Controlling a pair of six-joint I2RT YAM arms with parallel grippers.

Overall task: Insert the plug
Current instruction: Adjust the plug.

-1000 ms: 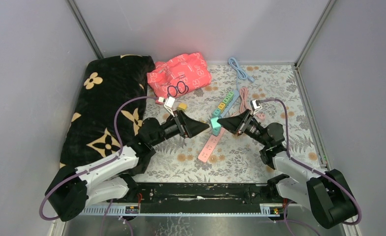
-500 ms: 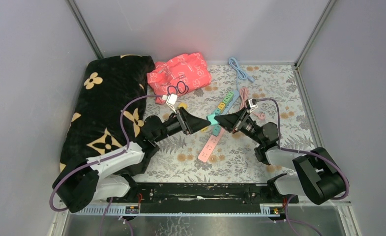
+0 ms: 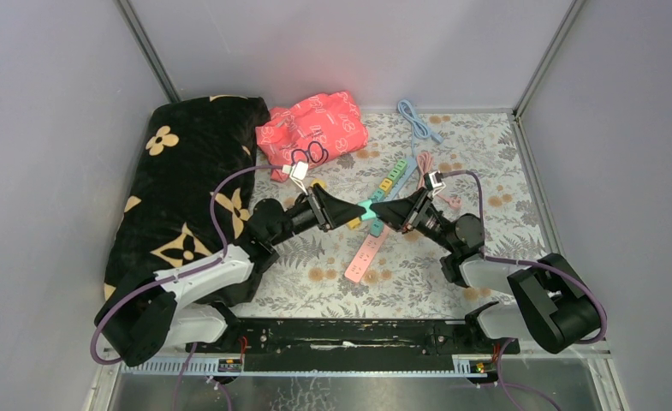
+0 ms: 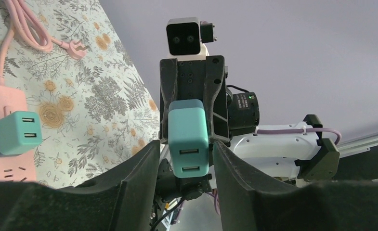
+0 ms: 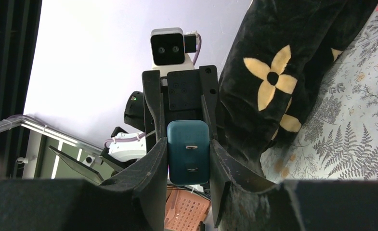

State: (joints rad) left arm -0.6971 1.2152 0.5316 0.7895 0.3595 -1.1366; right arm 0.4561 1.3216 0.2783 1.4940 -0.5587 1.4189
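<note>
At the far left of the floral-patterned counter [image 3: 495, 163] lies a black velvety cushion with tan flower shapes [image 3: 178, 188], and just beyond its upper right corner sits a coral-red fabric bag with white print [image 3: 315, 124]. The left gripper [image 3: 355, 216] reaches in from the cushion side toward the middle of the counter. Its fingers are spread, one on each side of the small teal cube-shaped plug [image 4: 189, 139], and the left wrist view shows a thin gap between them and the plug's sides. The plug is raised above the counter, midway between the two arms, its face with two slots turned to the left wrist camera. The right gripper [image 3: 377, 210] meets it from the opposite side, tip to tip with the left one, and is clamped on the plug, both fingers pressed flat against its sides in the right wrist view. Below the grippers a long pink power strip [image 3: 362, 257] lies flat, with a second teal plug [image 4: 13, 132] seated in it. Farther back lies a strip with teal, green and yellow blocks [image 3: 392, 178], then a coiled pink cable [image 3: 425, 167] to its right and a light blue cable [image 3: 416, 120] near the back wall
</note>
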